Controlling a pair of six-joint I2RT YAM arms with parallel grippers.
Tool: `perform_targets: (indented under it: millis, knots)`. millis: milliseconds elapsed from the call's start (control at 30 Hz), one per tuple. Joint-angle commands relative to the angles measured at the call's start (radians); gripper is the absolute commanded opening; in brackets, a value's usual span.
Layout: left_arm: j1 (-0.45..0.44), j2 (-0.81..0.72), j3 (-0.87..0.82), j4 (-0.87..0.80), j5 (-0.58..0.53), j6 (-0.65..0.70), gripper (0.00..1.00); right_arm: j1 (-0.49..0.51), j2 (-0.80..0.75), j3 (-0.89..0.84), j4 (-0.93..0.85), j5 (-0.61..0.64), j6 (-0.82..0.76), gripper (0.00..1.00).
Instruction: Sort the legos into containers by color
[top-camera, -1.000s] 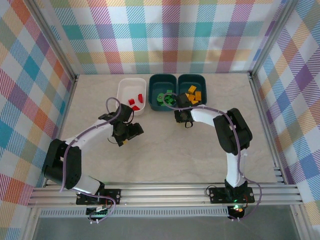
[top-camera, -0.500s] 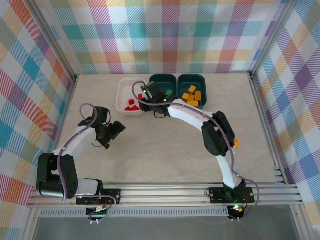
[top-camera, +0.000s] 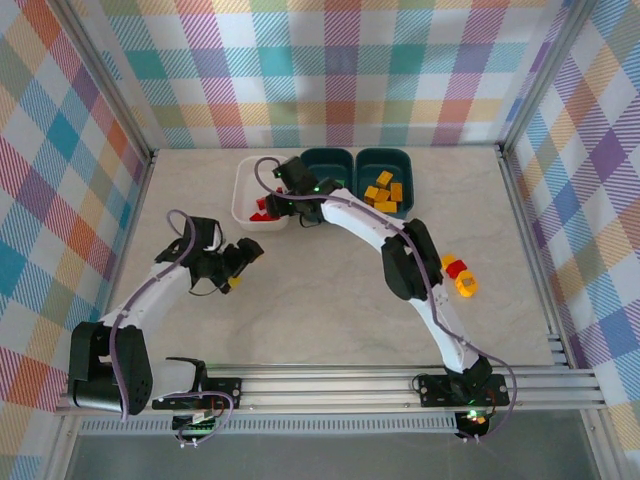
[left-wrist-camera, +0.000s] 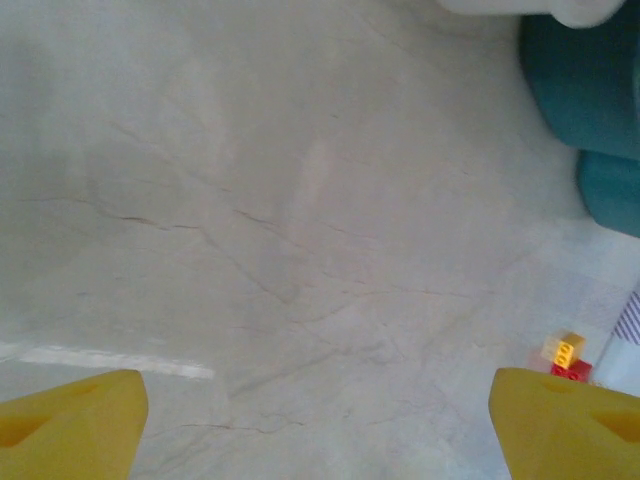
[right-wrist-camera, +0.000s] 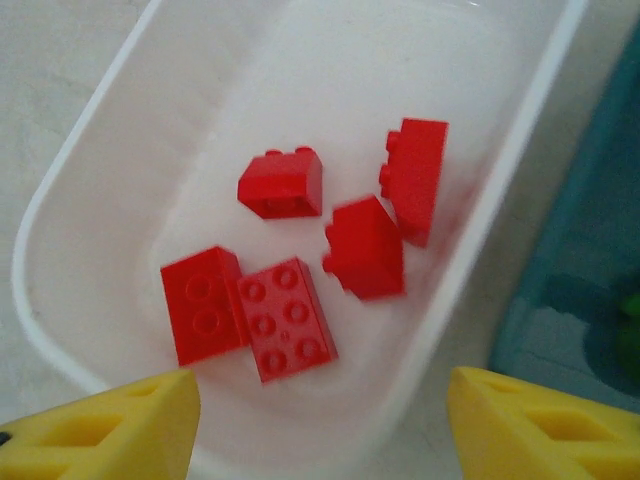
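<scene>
left gripper – fingers spread, nothing between, bare table ahead | right gripper – fingers spread, empty, five red legos in white tub just beyond the tips | loose legos well right of both; likely light, hard, slick, so you should pinch across flat sides

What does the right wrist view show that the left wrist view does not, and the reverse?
Right wrist view: five red bricks lying inside the white tub, in front of the open right gripper.
Left wrist view: a wide bare stretch of table, with a yellow brick and a loose red brick touching near the right edge, beyond the open left gripper.
Shared: the white tub, a teal tub beside it, and some pale table.
</scene>
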Motion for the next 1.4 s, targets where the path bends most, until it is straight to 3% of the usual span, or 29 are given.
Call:
perform_targets:
  millis: [0, 167, 300, 433, 600, 733, 900, 1167, 1267, 1367]
  knots:
    - [-0.081, 0.007, -0.002, 0.079, 0.031, 0.012, 0.89, -0.005, -0.253, -0.137, 0.035, 0.091, -0.049, 0.67]
    - [-0.294, 0.067, 0.023, 0.179, -0.026, 0.008, 0.89, -0.111, -0.608, -0.610, 0.059, 0.255, 0.012, 0.74]
    - [-0.418, 0.190, 0.070, 0.274, 0.003, 0.010, 0.89, -0.381, -0.852, -0.947, -0.049, 0.233, 0.231, 0.77]
    - [-0.490, 0.314, 0.153, 0.301, 0.038, 0.025, 0.89, -0.630, -1.064, -1.188, -0.090, 0.196, 0.321, 0.85]
    - [-0.519, 0.408, 0.220, 0.301, 0.074, 0.042, 0.89, -0.816, -1.141, -1.312, -0.159, 0.123, 0.406, 0.88]
    - [-0.519, 0.420, 0.214, 0.298, 0.078, 0.055, 0.89, -0.885, -1.111, -1.382, -0.143, 0.121, 0.426, 0.96]
    - [-0.519, 0.423, 0.187, 0.295, 0.076, 0.069, 0.89, -0.865, -1.027, -1.411, -0.018, -0.099, 0.295, 0.91]
    - [-0.519, 0.429, 0.203, 0.268, 0.074, 0.086, 0.89, -0.685, -0.987, -1.391, 0.077, -0.186, 0.256, 0.91]
    - [-0.519, 0.429, 0.208, 0.259, 0.068, 0.090, 0.89, -0.606, -0.967, -1.345, 0.029, -0.136, 0.253, 0.90]
    - [-0.518, 0.430, 0.207, 0.253, 0.066, 0.089, 0.89, -0.594, -0.952, -1.301, -0.073, 0.023, 0.287, 0.90]
